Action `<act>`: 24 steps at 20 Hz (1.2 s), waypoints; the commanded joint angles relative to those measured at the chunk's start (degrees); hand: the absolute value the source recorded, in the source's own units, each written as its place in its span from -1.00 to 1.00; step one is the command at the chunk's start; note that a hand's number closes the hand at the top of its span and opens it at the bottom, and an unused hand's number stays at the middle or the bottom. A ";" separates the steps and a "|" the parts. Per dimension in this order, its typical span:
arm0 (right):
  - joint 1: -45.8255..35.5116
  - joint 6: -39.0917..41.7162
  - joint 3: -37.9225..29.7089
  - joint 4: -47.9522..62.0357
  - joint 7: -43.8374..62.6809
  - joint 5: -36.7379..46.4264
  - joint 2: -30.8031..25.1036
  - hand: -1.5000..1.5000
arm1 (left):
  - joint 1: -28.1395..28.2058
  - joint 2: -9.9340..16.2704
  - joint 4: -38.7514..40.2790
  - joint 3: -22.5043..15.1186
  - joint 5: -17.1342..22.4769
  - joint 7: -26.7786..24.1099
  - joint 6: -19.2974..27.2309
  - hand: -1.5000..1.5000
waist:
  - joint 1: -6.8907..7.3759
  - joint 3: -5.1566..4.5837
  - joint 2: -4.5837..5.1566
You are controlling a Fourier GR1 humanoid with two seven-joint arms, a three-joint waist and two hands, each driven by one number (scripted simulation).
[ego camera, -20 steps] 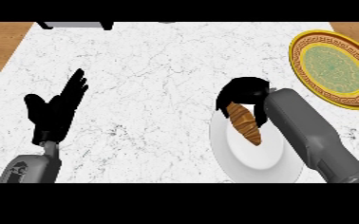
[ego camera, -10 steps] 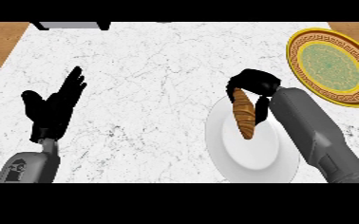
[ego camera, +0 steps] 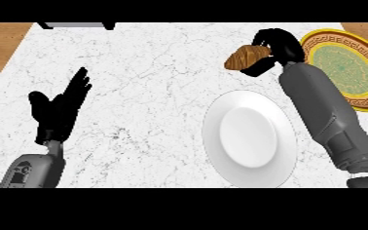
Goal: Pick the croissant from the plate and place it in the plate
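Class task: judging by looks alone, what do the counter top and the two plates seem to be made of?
Counter top: likely marble, white with fine grey veins. White plate: probably glazed ceramic, plain and smooth. Patterned plate: perhaps painted ceramic, yellow rim, green centre.

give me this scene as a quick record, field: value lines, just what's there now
surface: white marble counter
right hand: curled round the croissant, held above the counter
white plate: nothing on it
patterned plate: gold rim, green centre, at right edge, partly hidden by right forearm
left hand: open, resting at left
dark object: top edge, cut off
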 commanded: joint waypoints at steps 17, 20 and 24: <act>-1.49 -30.57 -6.26 -4.15 30.62 8.26 -9.09 1.00 | -0.53 -2.98 1.30 -0.25 -2.64 -1.19 1.26 0.00 | -0.52 0.17 -0.08; 0.65 -30.66 -9.04 -2.53 27.60 6.06 -12.03 1.00 | -0.69 -2.22 1.68 0.99 -1.53 -0.57 -0.27 0.00 | -0.24 0.19 0.02; 4.66 -30.42 -13.11 -2.51 20.18 1.23 -15.07 1.00 | -1.61 -1.81 5.23 2.14 -1.77 -4.07 -1.88 0.00 | -0.24 0.20 0.18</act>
